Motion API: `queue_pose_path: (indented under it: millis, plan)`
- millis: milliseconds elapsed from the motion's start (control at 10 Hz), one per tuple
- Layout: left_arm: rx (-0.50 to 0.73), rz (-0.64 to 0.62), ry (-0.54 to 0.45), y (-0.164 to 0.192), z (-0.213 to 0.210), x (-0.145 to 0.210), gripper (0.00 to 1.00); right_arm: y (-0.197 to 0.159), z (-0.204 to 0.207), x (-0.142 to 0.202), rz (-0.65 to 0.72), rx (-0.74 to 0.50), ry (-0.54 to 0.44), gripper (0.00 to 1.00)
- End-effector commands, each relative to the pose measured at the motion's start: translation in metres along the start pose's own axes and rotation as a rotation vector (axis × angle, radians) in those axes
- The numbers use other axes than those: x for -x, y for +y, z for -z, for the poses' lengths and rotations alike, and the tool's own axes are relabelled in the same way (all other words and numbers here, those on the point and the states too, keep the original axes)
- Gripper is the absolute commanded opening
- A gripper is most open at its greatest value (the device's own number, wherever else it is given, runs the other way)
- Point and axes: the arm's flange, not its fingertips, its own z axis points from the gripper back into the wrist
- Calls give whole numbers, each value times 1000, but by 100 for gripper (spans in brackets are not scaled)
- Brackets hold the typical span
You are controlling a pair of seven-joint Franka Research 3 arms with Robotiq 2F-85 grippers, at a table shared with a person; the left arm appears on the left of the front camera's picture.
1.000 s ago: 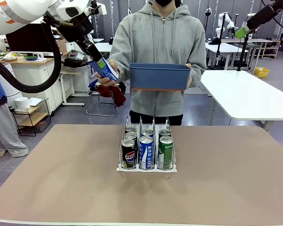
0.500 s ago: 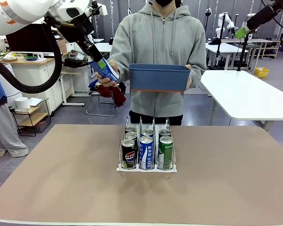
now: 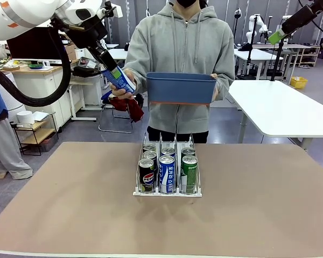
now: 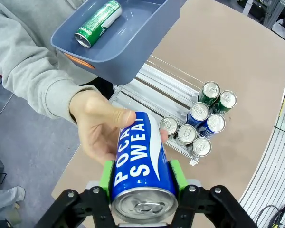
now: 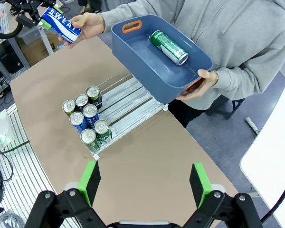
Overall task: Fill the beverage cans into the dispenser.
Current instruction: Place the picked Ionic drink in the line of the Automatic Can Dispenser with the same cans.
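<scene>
Currently seven racked cans (image 5: 89, 113), one binned can (image 5: 168, 47) — one gripped can (image 4: 140, 161)

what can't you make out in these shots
- Front view: inside of the blue bin, hidden by its near wall.
- Front view: labels of the back cans in the rack, behind the front cans.
- Left wrist view: far end of the blue can, covered by the person's hand.

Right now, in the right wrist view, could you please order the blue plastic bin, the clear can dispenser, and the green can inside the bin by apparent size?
1. Blue rectangular plastic bin (possibly nearer the camera)
2. Clear-and-white three-lane dispenser
3. Green aluminium can in the bin
</scene>
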Motion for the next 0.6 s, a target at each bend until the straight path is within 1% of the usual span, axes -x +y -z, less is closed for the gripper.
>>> queue_pose_path:
  millis: [0,500]
  plan:
    - [-2,-2,-1,1,-2,1,0,1,0,0,-1,-3,2,100]
    - [-2,-2,-1,1,-2,1,0,1,0,0,-1,-3,2,100]
